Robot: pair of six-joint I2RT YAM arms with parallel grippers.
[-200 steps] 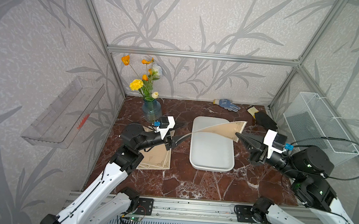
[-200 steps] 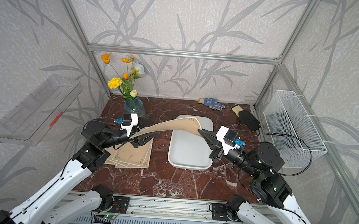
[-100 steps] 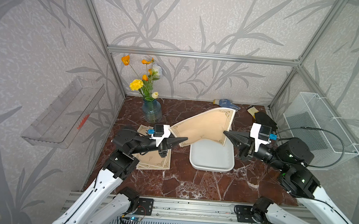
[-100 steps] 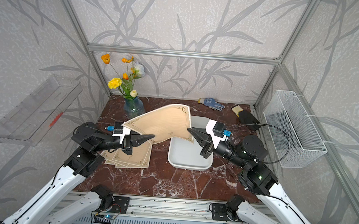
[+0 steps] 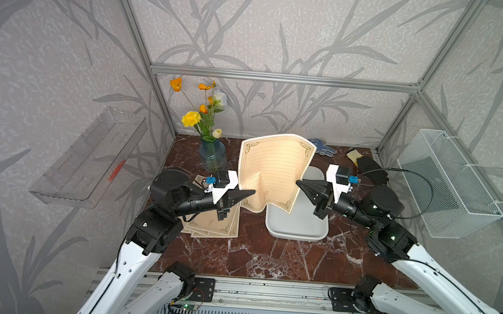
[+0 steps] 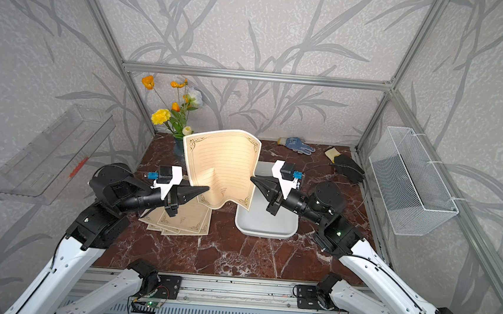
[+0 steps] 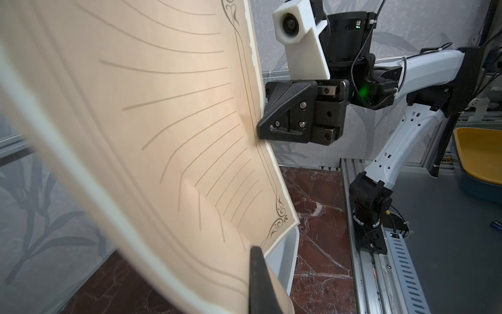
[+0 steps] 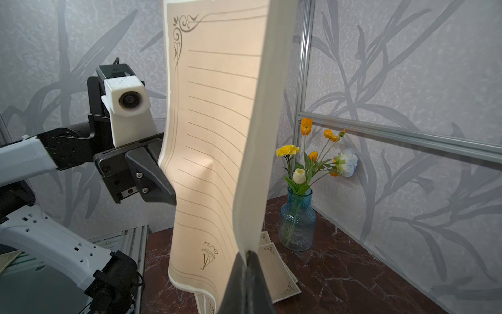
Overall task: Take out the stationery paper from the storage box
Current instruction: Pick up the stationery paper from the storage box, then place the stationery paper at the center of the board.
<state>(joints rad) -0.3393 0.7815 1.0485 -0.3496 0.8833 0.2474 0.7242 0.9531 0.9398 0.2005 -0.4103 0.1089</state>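
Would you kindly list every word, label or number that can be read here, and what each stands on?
Nothing reads clearly.
On the held stationery paper: short gold script above a small emblem, too ornate to read.
On the clear shelf: a red mark, too blurred.
On the blue glove: print too small to read.

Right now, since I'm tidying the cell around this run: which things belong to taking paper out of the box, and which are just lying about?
Job: held sheet, pinched by left gripper and right gripper; stacked sheets on the table; storage box.
Lying about: flower vase; blue glove; black glove; wire basket; clear shelf.
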